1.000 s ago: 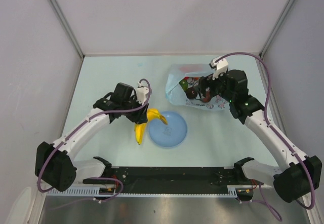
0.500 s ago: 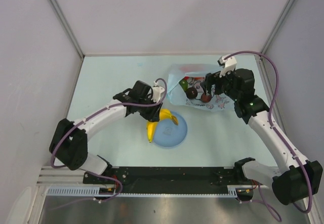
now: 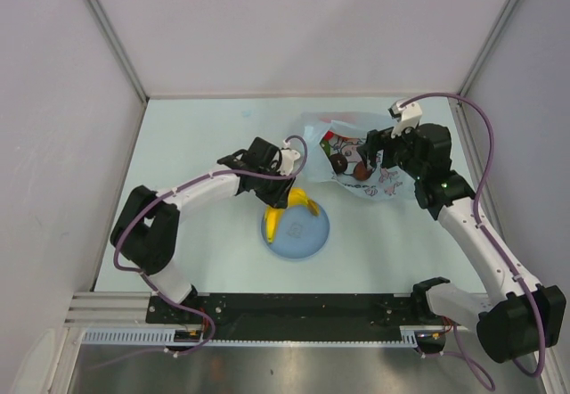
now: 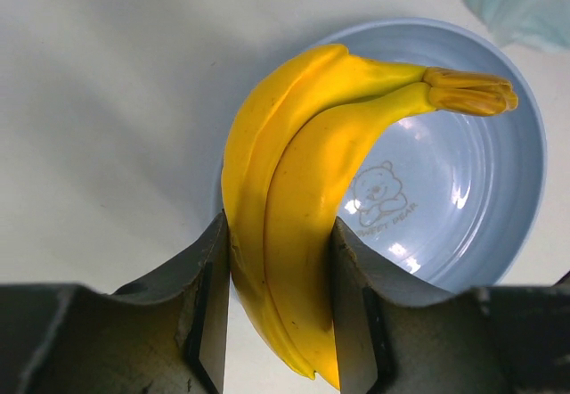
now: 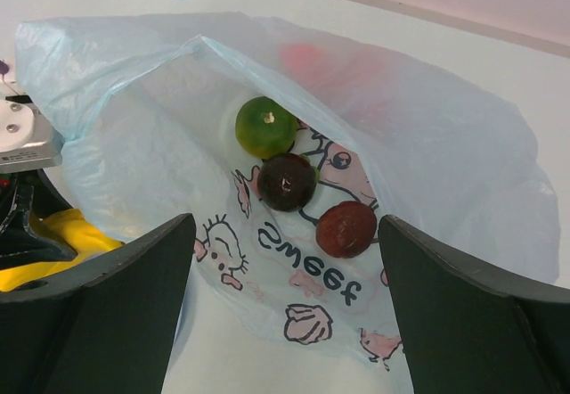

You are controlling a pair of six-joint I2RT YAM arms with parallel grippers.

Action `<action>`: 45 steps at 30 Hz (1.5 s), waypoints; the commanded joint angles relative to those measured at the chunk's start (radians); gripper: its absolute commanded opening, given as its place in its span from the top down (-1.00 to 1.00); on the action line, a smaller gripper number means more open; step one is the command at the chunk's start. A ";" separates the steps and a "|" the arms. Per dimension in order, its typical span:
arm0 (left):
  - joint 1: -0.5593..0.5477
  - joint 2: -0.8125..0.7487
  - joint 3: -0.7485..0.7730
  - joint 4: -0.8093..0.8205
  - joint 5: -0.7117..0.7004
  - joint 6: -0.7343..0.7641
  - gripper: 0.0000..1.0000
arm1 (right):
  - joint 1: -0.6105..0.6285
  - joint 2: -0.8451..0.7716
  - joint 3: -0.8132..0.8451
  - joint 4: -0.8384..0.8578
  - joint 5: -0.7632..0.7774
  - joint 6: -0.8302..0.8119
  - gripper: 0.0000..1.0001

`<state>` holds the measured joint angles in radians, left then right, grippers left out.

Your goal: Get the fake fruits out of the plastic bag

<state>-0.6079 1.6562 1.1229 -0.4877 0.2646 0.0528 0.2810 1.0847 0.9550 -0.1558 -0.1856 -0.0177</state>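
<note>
My left gripper point(image 3: 283, 200) point(image 4: 278, 318) is shut on the yellow banana point(image 4: 294, 225) point(image 3: 299, 202) and holds it over the back left rim of the round blue plate point(image 4: 499, 198) point(image 3: 303, 231). The pale-blue plastic bag point(image 3: 356, 158) point(image 5: 419, 135) lies at the back right. In the right wrist view a green fruit point(image 5: 265, 127), a dark maroon fruit point(image 5: 287, 181) and a red-brown round fruit point(image 5: 346, 228) lie on the printed bag. A red fruit point(image 5: 307, 60) shows dimly through the film. My right gripper point(image 3: 378, 156) point(image 5: 283, 305) is open, empty, above the bag.
The plate has a small bear print point(image 4: 383, 200) in its middle. Grey walls stand close on the left, the back and the right. The arm bases and a black rail point(image 3: 303, 309) run along the near edge.
My left arm has carried the banana rightward from the table onto the plate's left side. My right gripper has shifted slightly right over the bag.
</note>
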 commanded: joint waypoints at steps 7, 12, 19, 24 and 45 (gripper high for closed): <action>-0.003 0.022 0.009 0.046 -0.024 0.027 0.13 | -0.014 -0.019 -0.016 0.048 -0.022 0.013 -0.76; -0.003 0.022 0.011 0.026 -0.002 0.025 -0.09 | -0.016 -0.011 -0.016 0.067 -0.017 0.013 -0.76; 0.000 -0.047 0.055 -0.029 0.074 -0.005 -0.37 | -0.016 -0.017 -0.012 0.045 -0.023 0.002 -0.76; 0.037 -0.114 0.080 -0.133 0.122 -0.002 -0.44 | -0.016 -0.034 -0.007 -0.039 -0.017 -0.051 -0.77; 0.157 -0.231 0.109 -0.045 0.205 -0.085 -0.54 | 0.030 0.274 0.033 -0.143 -0.015 0.090 -0.25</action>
<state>-0.4530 1.4548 1.1549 -0.5797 0.4664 -0.0257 0.2836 1.2942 0.9409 -0.3721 -0.2142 -0.0311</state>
